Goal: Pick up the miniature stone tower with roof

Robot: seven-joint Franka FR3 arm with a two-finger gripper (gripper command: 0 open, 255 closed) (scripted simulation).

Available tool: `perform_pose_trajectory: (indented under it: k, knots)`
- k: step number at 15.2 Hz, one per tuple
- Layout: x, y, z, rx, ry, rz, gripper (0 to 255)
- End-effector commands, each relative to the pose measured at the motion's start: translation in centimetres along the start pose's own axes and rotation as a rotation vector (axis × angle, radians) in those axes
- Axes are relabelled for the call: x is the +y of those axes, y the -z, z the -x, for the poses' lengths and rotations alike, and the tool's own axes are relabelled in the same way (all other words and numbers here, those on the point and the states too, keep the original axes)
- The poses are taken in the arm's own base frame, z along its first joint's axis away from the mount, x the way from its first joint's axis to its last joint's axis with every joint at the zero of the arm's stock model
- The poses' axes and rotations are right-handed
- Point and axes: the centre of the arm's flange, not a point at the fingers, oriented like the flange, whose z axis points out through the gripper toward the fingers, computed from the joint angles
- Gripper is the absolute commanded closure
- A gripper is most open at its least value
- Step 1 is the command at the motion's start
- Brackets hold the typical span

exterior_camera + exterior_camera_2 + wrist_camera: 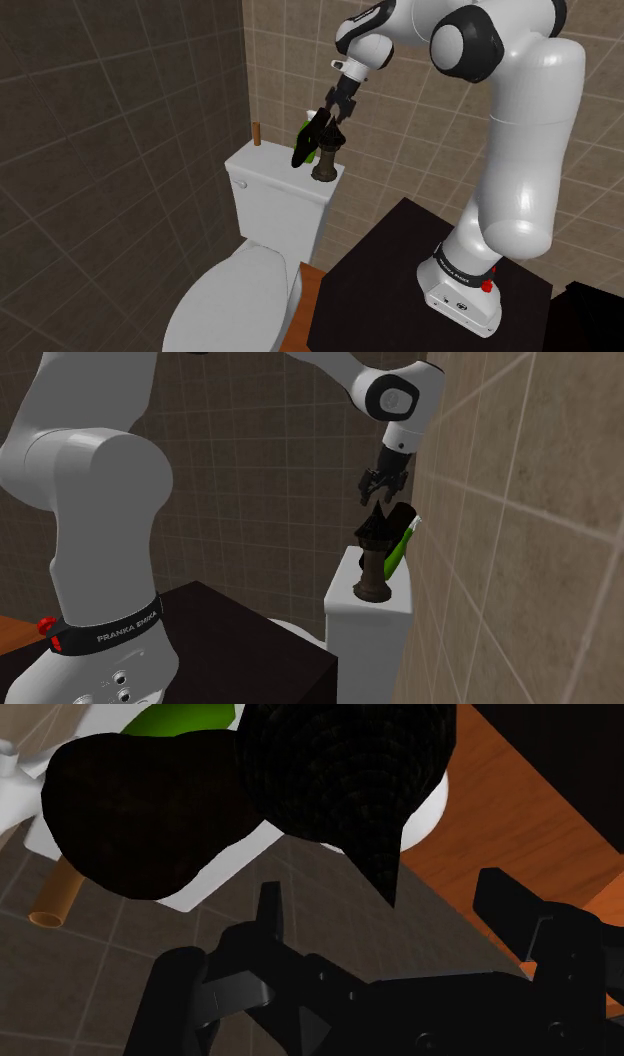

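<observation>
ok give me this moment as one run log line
phase: approach | tower: upright on toilet tank | gripper: open, just above its roof | held: nothing

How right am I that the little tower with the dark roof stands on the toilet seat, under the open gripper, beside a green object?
Not quite: the tower stands on the toilet tank's lid, not on the seat, as the shoulder view shows. The rest holds: the open gripper is above it and a green object lies beside it.
</observation>
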Motion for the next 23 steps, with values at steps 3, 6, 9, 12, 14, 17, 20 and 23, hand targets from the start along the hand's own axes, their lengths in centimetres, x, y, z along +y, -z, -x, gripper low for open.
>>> perform_pose_trajectory:
  k: [3,6,9,12,14,17,20,23]
  knots:
    - [0.1,-1.3,0.6,0.000,0.001,0.000,0]
    - [0.1,-1.3,0.6,0.000,0.001,0.000,255]
    - [0.1,-1.3,0.6,0.000,0.001,0.000,255]
    - [0.1,-1.3,0.6,0.000,0.001,0.000,255]
    - [0.1,-0.8,0.4,0.000,0.001,0.000,255]
    - [0.0,0.7,-0.2,0.000,0.001,0.000,255]
    - [0.0,2.1,-0.8,0.000,0.001,0.000,255]
    - [0.0,3.6,-1.5,0.000,0.001,0.000,255]
